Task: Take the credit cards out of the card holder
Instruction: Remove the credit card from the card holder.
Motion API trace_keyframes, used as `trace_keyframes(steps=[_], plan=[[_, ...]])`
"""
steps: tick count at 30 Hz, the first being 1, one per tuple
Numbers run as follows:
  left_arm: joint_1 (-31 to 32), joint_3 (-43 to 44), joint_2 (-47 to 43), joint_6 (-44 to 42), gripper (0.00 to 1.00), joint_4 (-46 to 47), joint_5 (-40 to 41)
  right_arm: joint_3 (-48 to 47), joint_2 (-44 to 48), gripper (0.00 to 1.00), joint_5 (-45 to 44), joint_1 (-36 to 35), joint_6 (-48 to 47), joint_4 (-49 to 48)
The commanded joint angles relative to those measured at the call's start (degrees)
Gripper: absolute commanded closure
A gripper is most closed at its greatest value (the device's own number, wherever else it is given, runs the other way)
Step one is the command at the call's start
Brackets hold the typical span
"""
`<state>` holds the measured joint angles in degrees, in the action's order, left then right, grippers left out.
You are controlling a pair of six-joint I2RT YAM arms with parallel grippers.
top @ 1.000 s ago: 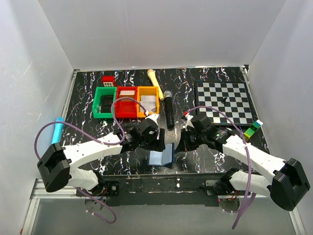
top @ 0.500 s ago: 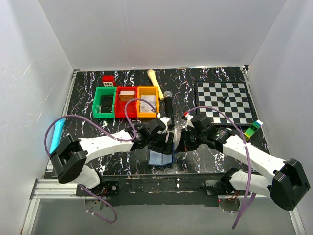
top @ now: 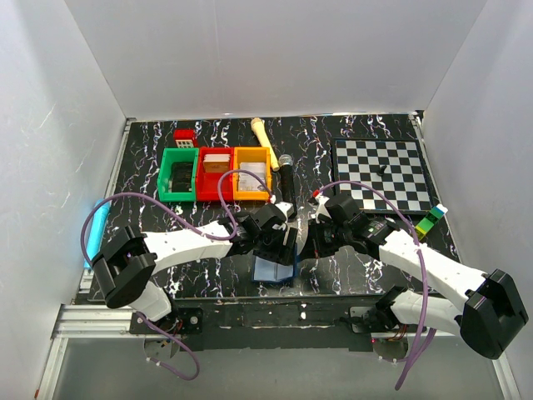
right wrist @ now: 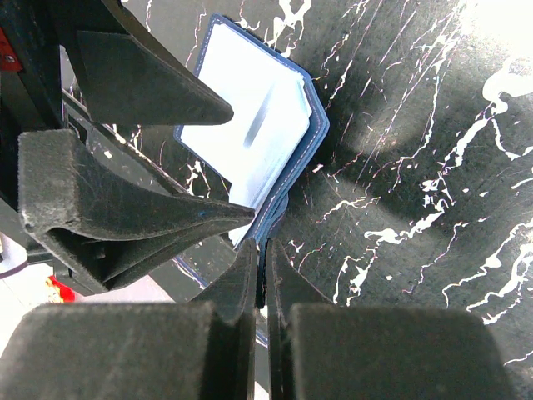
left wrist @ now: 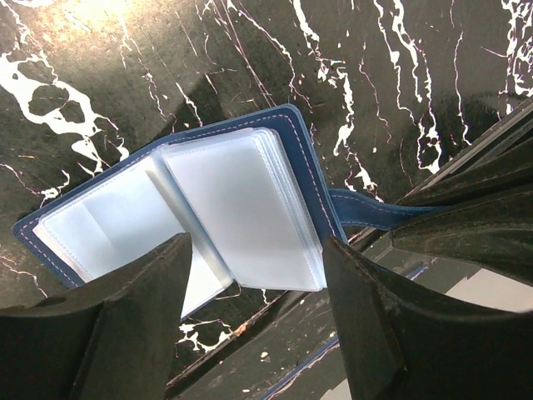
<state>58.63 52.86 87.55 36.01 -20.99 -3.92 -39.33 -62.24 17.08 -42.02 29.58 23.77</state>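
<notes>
The navy card holder [left wrist: 310, 171] lies open near the table's front edge [top: 272, 271], its pale inner faces up. The pale credit cards [left wrist: 241, 208] sit stacked in its right half. My left gripper [left wrist: 258, 243] hovers open just over it, one finger on each side of the stack's near edge, with nothing held. My right gripper [right wrist: 262, 246] is shut on the card holder's [right wrist: 250, 125] navy edge tab [left wrist: 375, 208], pinning it from the right. The left gripper's fingers [right wrist: 150, 92] show in the right wrist view. Seen from the top, the left gripper [top: 279, 243] and the right gripper [top: 310, 247] flank the holder.
Green [top: 177, 175], red [top: 215, 173] and orange [top: 251, 173] bins stand behind. A black microphone [top: 286, 187] lies beside them, a wooden pin [top: 262, 133] farther back. A chessboard [top: 383, 173] fills the right. A cyan tube [top: 97, 229] lies far left, a green-yellow block [top: 430, 221] right.
My left arm has swung right and brought its open gripper down over the card holder. The right gripper has stayed shut on the tab.
</notes>
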Motion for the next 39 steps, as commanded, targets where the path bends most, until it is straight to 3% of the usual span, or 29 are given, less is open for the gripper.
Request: trace_keyframes(steps=[1, 39], plan=[[0.3, 0.7, -2.0, 0.1, 0.37, -0.1, 1.7, -2.0, 0.8, 0.99, 0.9, -0.3, -1.0, -0.8], [0.3, -2.8, 1.8, 1.2, 0.41, 1.8, 2.1, -3.5, 1.7, 0.99, 1.7, -0.3, -1.0, 0.0]])
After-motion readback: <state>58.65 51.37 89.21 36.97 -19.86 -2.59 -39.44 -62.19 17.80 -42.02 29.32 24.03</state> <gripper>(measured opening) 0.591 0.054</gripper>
